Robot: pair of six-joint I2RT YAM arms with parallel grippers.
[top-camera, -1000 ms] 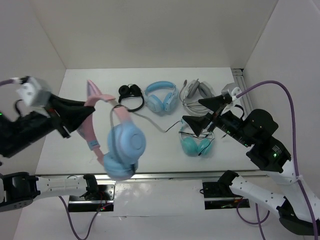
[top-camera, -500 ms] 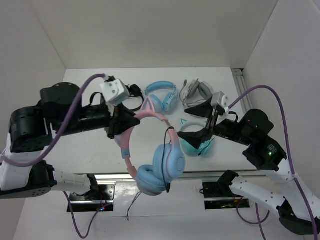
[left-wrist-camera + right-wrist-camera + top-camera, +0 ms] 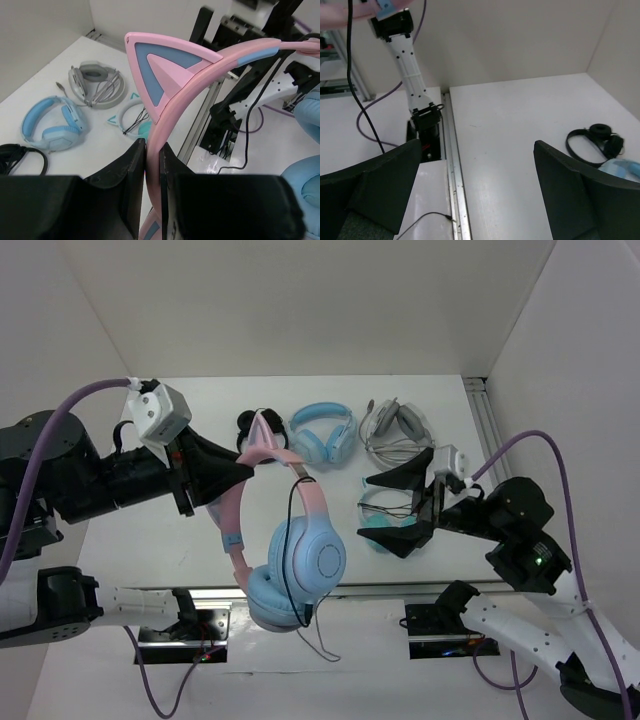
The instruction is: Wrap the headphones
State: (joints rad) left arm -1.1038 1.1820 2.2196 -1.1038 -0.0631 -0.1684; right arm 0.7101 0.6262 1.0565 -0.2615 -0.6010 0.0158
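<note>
White-walled booth, with a white bench (image 3: pixel 210 395) as the floor of it. Along the far side, from left to right: black on-ear headphones (image 3: pixel 262 430), plain light blue headphones (image 3: pixel 322 432), and a grey headset (image 3: pixel 395 425) with its cord bunched against it. Nearer and right of centre, teal cat-ear headphones (image 3: pixel 372 523) lying flat.

Hanging in the air left of centre, above the near edge: the headphones (image 3: pixel 300 555), pink band uppermost, one cat ear pointing up and far, light blue cups low over the near rail. Thin black cable (image 3: pixel 318 635) looped over the band, then down past the cups and dangling loose beyond the near edge.

Left gripper (image 3: pixel 243 472) clenched on the pink band right at the base of the cat ear, jaws flat against either face of it. Right gripper (image 3: pixel 385 512) on the right, jaws spread wide and grasping nothing, poised above the teal pair, apart from the lifted headphones.
</note>
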